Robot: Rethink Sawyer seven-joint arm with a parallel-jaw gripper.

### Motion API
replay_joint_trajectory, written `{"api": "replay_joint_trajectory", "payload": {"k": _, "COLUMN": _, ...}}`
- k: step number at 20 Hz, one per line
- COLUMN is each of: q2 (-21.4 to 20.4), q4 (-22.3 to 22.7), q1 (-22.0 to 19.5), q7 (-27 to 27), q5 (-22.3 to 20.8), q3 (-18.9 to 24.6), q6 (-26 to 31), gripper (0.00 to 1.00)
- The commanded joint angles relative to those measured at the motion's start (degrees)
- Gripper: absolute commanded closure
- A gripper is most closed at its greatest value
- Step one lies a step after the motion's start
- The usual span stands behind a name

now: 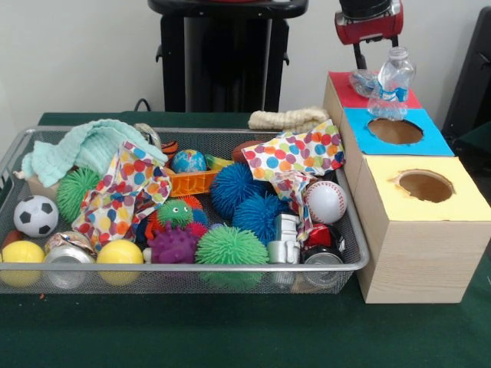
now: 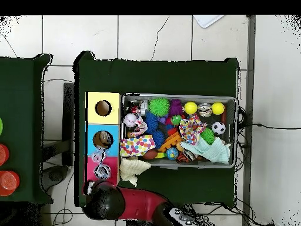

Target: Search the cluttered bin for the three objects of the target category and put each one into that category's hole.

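Observation:
A clear plastic bottle (image 1: 391,83) with a blue label stands tilted on the back edge of the blue section of the wooden box, beside a crumpled clear piece (image 1: 360,80). In the overhead view the bottle (image 2: 103,172) lies over the border of the blue and red sections. My gripper (image 1: 359,57) hangs just above and to the left of the bottle, under its red wrist (image 1: 368,23). Whether it touches the bottle is not visible. The blue section has a round hole (image 1: 394,131), and so does the yellow one (image 1: 424,185). The wire bin (image 1: 184,270) holds the clutter.
The bin holds spiky balls (image 1: 239,186), a baseball (image 1: 326,201), a soccer ball (image 1: 35,216), yellow balls (image 1: 119,252), metal cans (image 1: 322,259), polka-dot cloths (image 1: 295,153) and a mint cloth (image 1: 92,142). A beige cloth (image 1: 288,119) lies behind the bin.

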Motion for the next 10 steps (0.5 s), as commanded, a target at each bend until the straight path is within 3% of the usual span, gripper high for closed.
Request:
{"api": "replay_joint_trajectory", "payload": {"k": 1, "q2": 0.3, "q4": -9.8, "q1": 0.0, "q7": 10.9, "q5": 4.1, "q3": -1.5, "q6": 2.9, "gripper": 0.0}}
{"api": "replay_joint_trajectory", "payload": {"k": 10, "q2": -0.2, "q4": -10.5, "q1": -0.1, "q7": 10.0, "q5": 3.4, "q3": -2.7, "q6": 5.0, "gripper": 0.0}}
